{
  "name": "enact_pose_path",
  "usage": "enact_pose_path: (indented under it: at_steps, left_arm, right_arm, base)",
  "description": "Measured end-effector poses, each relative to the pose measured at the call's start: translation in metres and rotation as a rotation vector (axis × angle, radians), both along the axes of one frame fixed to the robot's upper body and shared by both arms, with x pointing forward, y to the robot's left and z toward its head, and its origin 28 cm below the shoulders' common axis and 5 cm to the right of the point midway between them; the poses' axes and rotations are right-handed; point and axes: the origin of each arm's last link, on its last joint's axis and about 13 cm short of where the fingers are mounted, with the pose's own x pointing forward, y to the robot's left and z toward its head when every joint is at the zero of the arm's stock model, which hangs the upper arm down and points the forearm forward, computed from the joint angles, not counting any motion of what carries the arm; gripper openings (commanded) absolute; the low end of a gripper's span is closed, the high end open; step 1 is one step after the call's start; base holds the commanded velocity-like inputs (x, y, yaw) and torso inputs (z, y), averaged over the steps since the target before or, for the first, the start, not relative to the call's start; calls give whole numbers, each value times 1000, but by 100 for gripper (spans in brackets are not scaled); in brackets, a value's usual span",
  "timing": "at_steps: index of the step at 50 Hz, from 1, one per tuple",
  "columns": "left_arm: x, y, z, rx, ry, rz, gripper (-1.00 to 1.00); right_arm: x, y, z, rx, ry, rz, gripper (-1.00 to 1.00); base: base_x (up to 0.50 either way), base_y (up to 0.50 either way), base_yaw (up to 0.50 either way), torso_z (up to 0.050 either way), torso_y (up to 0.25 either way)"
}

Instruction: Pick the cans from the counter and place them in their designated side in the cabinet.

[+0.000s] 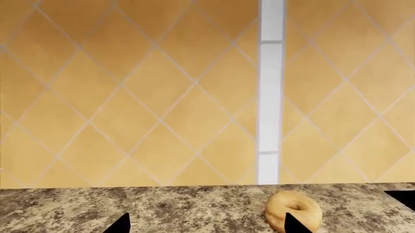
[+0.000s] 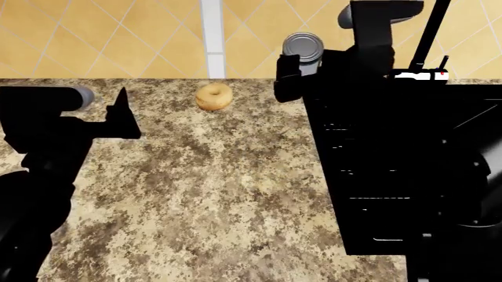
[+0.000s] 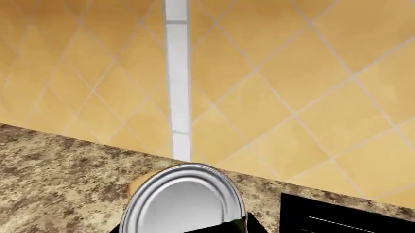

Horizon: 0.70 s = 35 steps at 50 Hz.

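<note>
Unreadable label, can [image 2: 303, 46] in right gripper [image 2: 288, 70]

Head view is looking down over the table [image 2: 204, 194]; both wrist views are facing the tiled wall [image 1: 129, 97], sharing its white strip [image 3: 176, 73].

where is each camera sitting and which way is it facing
Head view: high on the robot, looking down at the counter, both arms, the bagel, and the can in the right gripper.
Left wrist view: low by the left gripper, facing the tiled wall; fingertips show.
Right wrist view: above the can's lid, facing the wall.
Shared: wall, white strip, granite.
</note>
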Motion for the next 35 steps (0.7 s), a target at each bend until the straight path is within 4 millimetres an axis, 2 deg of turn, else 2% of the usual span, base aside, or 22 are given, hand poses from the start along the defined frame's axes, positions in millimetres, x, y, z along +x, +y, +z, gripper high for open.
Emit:
enact_pose_path:
  at_steps: [11, 19, 29, 35]
  left_arm:
    - [-1, 0, 3, 1, -6, 3, 100]
    - [-1, 0, 4, 2, -9, 6, 100]
    - [-1, 0, 4, 4, -11, 7, 100]
    - [0, 0, 5, 8, -14, 11, 100]
  right_arm:
    - [1, -8, 17, 50, -65, -54, -100]
    - [4, -9, 20, 65, -79, -64, -100]
    - [-3, -12, 25, 75, -86, -66, -100]
    - [-6, -12, 27, 80, -89, -56, -100]
  base:
    - [-40, 0, 0, 0, 0]
    - [-462, -18, 0, 0, 0]
    - [-500, -65, 0, 0, 0]
    - [-387, -417, 0, 2, 0]
